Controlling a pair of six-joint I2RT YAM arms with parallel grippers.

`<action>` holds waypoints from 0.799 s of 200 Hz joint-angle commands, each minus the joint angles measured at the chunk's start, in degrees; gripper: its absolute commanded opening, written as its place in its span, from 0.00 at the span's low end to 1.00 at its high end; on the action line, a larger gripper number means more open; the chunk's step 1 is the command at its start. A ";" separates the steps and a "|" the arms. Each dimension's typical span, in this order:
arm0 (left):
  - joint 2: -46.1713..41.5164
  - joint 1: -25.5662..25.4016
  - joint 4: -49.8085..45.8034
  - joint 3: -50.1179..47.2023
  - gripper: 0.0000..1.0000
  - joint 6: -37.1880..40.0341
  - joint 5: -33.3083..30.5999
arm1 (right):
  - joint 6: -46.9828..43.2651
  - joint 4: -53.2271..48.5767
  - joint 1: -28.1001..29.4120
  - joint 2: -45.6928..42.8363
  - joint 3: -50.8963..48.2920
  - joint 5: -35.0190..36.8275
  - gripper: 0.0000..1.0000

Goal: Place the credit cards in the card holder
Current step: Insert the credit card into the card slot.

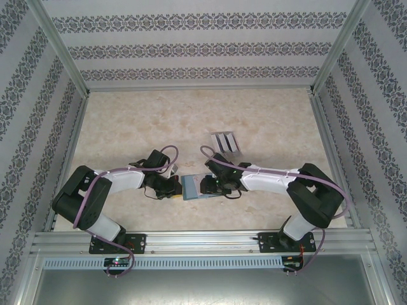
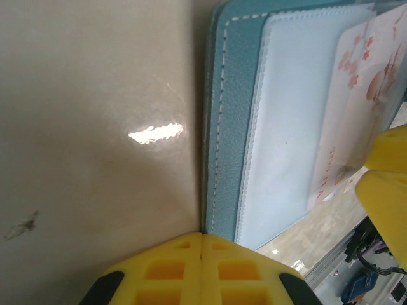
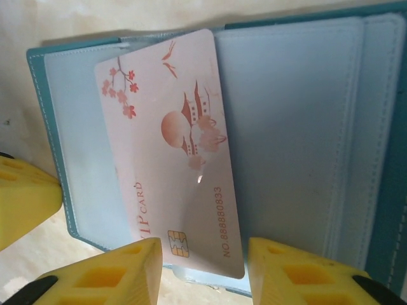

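- One grey ridged rack (image 1: 226, 141) is standing on the pale marbled surface (image 1: 140, 121), just beyond the right arm and apart from the wallet. From overhead I cannot tell whether anything is sitting in it.
- Patterned walls (image 1: 191, 51) are closing in the surface on three sides, and a metal rail (image 1: 203, 241) is running along the near edge where the two arm bases are bolted.
- One card holder (image 1: 189, 189) is lying open and flat near the front of the surface, between the two pincers, with its teal cover facing down and its lighter blue pockets (image 3: 292, 127) facing up.
- One credit card (image 3: 172, 146) is showing: pale pink, printed with blossoms, a pagoda and a chip. It is lying aslant over the open wallet's pocket panel.
- The right pincer (image 3: 205, 267) is standing part open at the chip end of the credit card, not gripping it; its body is covering part of the wallet in the overhead view.
- The left pincer (image 2: 201, 248) is sitting with its two yellow fingers pressed together and the card holder's stitched outer edge (image 2: 219, 127) pinched between them.
- Both arms are crowding the card holder from either side.
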 commanded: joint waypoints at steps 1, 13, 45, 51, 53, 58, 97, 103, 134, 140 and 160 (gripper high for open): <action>0.22 -0.82 -0.88 -0.41 0.00 0.78 -1.30 | -0.63 0.36 0.92 1.30 1.56 -0.22 0.36; 0.70 -0.77 -1.50 0.08 0.00 1.32 -1.08 | -1.12 -0.10 1.66 1.68 2.60 0.13 0.32; 1.03 -0.85 -1.14 0.14 0.00 1.09 -0.99 | -2.50 -2.07 3.90 3.25 5.20 2.33 0.30; 1.20 -0.83 -1.31 0.24 0.00 1.15 -0.99 | -2.61 -2.17 4.19 3.78 5.47 2.47 0.30; 1.27 -0.81 -1.38 0.37 0.00 1.19 -1.01 | -2.57 -2.14 4.31 4.00 5.57 2.41 0.30; 1.31 -0.79 -1.81 0.51 0.00 1.27 -0.99 | -2.42 -1.97 4.50 4.54 5.78 2.32 0.30; 1.35 -0.82 -2.11 0.84 0.00 1.60 -1.25 | -3.24 -3.63 5.48 7.29 8.74 1.02 0.32; 1.50 -0.82 -2.27 1.03 0.00 1.74 -1.08 | -3.43 -4.91 5.34 6.98 9.09 2.03 0.33; 1.54 -0.77 -2.09 1.08 0.00 1.90 -1.43 | -5.12 -9.58 3.91 2.01 7.91 6.73 0.39; 1.71 -0.78 -2.37 1.36 0.00 2.06 -1.36 | -5.75 -10.04 3.39 1.04 7.54 7.05 0.40; 2.00 -0.82 -4.00 1.92 0.00 2.11 -1.11 | -6.64 -9.69 1.30 -0.93 6.38 6.46 0.41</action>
